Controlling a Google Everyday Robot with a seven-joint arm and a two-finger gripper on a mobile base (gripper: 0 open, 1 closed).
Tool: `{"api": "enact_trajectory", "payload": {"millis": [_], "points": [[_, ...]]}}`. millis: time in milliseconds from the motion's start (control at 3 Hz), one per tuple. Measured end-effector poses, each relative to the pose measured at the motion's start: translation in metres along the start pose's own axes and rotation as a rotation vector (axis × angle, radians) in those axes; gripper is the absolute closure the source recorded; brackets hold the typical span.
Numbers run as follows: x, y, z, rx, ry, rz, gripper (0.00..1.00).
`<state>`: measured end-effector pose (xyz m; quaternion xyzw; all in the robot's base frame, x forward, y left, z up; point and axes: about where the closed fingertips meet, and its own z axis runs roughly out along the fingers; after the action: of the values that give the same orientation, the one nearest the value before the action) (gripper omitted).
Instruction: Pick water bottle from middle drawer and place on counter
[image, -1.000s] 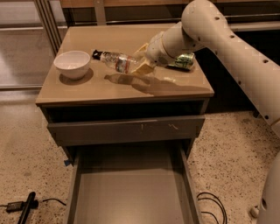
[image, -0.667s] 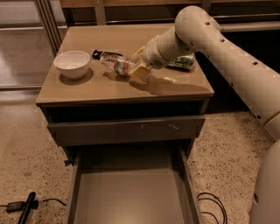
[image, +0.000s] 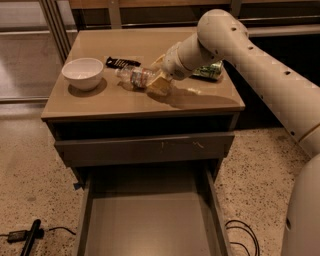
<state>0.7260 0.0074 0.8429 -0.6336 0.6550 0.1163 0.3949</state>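
Observation:
The water bottle (image: 132, 76), clear with a red-and-white label band, lies tilted low over the tan counter (image: 115, 102), cap pointing left toward the bowl. I cannot tell if it touches the counter. My gripper (image: 157, 75) comes in from the right on the pale arm and is opening around the bottle's base end, with one finger above and one below it. The middle drawer (image: 150, 225) is pulled open below, its grey floor bare.
A white bowl (image: 83, 73) stands at the counter's left. A black packet (image: 121, 62) lies behind the bottle. A green can (image: 210, 71) lies at the right, behind my arm. The scratched upper drawer front (image: 145, 148) is shut. Cables (image: 242, 235) and a black tool (image: 30, 237) lie on the floor.
My arm has carried the bottle a little left and lower toward the counter. The bowl, can and drawer have not moved.

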Motion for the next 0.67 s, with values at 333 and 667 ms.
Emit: {"api": "enact_trajectory", "payload": {"millis": [333,667], "points": [[0.0,0.0,0.0,0.0,0.0,0.0,0.53],[0.0,0.0,0.0001,0.0,0.0,0.0,0.3]]}}
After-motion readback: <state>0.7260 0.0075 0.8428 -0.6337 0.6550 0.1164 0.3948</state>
